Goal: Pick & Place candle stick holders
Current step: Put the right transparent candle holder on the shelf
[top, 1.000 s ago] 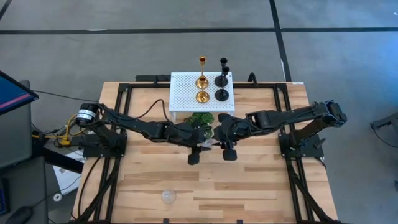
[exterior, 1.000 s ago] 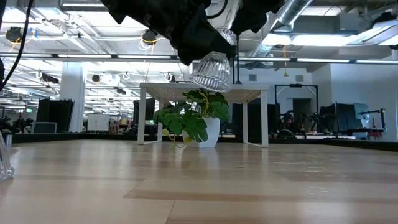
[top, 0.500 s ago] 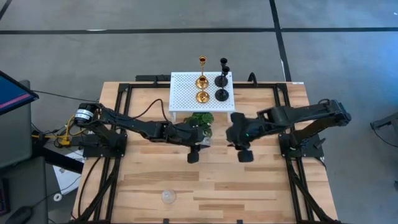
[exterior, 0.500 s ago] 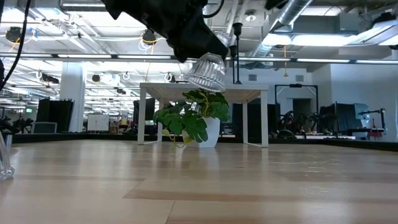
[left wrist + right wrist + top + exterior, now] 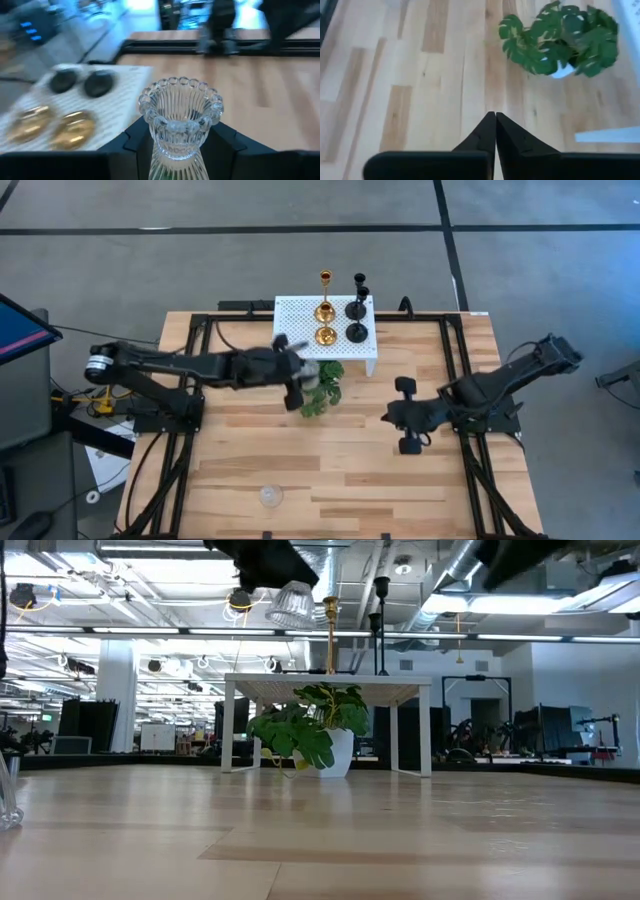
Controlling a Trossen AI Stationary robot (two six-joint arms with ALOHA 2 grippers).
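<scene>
The left gripper (image 5: 300,380) is clamped on a clear glass holder (image 5: 179,120), a ribbed cup with a beaded rim that stands up between the two dark fingers (image 5: 235,147) in the left wrist view; in the low view the same glass holder (image 5: 291,604) hangs high above the table, tilted, under the dark arm; just beyond the gripper lies the white perforated stand (image 5: 300,320), and the gripper sits at that stand's near left corner; on the stand, past the held piece, are two gold holders (image 5: 325,312) and two black holders (image 5: 357,308) (in each colour one taller and one shorter, the taller gold one farther back, the taller black one nearer the front); in the left wrist view the gold bases (image 5: 75,130) are nearer the gripper than the black bases (image 5: 99,83); just beside the gripper, toward the right arm, the green leafy plant (image 5: 322,388) stands in its white pot at the stand's front edge; well apart from the gripper, near the table's front edge, a second clear glass holder (image 5: 269,497) rests alone on the wooden table (image 5: 350,480).

The right gripper (image 5: 404,415) hangs over the table's right half, well clear of the stand, with its fingers pressed together on nothing; in the right wrist view the closed fingertips (image 5: 495,132) point toward the plant (image 5: 560,40).
</scene>
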